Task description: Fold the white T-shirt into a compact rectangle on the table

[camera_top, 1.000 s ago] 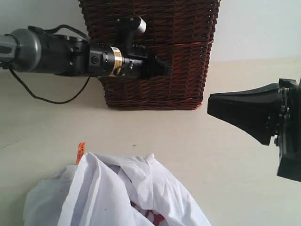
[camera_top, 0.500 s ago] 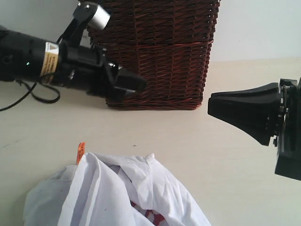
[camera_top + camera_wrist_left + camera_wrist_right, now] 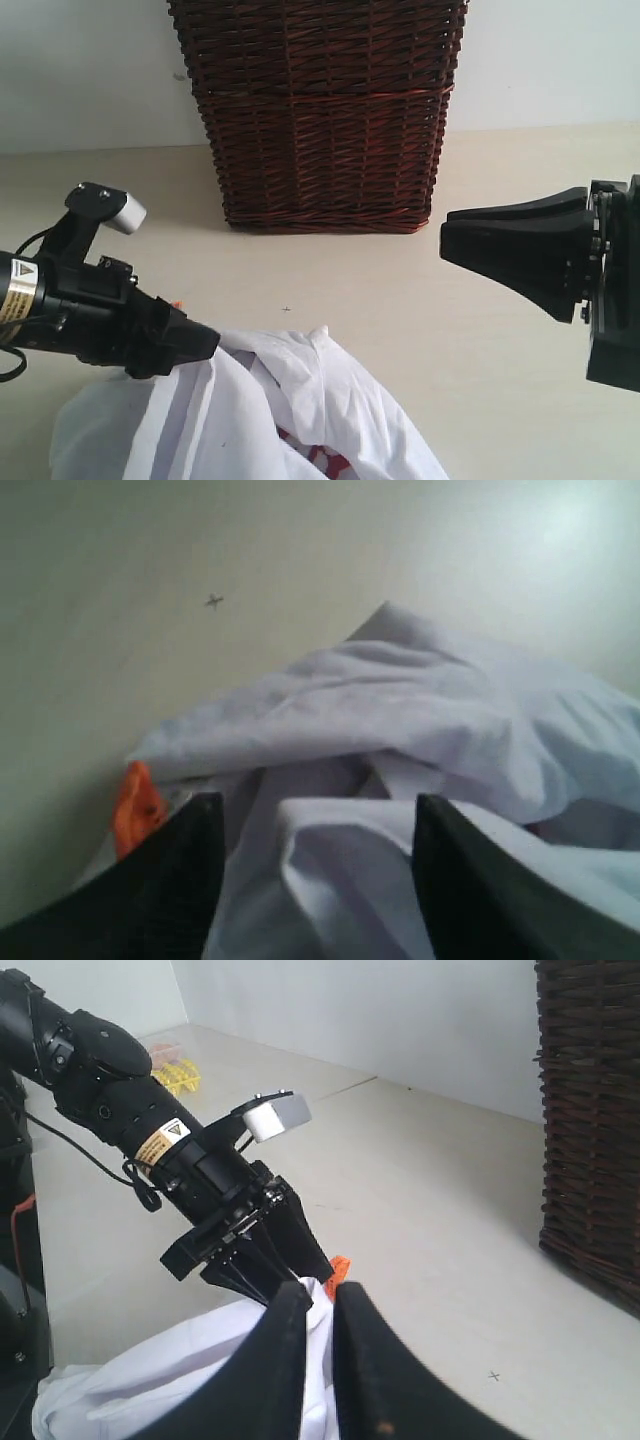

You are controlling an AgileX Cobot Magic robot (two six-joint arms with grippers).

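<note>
Left gripper point(image 3: 204, 342) is down at the upper left edge of the white T-shirt point(image 3: 300, 410), with its jaws spread. In the left wrist view point(image 3: 318, 805) a raised fold of fabric sits between the two fingers point(image 3: 170, 880). I can't tell whether the pads are touching cloth. Nothing is pinched.

The shirt is a crumpled heap at the lower left to lower centre of the exterior view, lying on the table point(image 3: 420, 330) and running off the bottom edge. A bit of red lettering point(image 3: 315, 452) shows in a crease near the bottom. The orange neck tag point(image 3: 138, 808) is just beside the left-hand finger in the left wrist view. In the exterior view only a sliver of it peeks out above the gripper.

Right gripper point(image 3: 447, 233) hovers at the right edge of the exterior view, above the table and well apart from the shirt. Its fingers point(image 3: 285, 1360) are almost pressed together, with a thin slit between them and nothing held.

A small dark mark point(image 3: 287, 309) sits on the table just above the heap. The wicker basket point(image 3: 330, 110) stands at upper centre of the exterior view, on the far side of the table and well clear of the shirt. In the right wrist view there's some yellow stuff point(image 3: 175, 1072) at the upper left, too small to identify.
</note>
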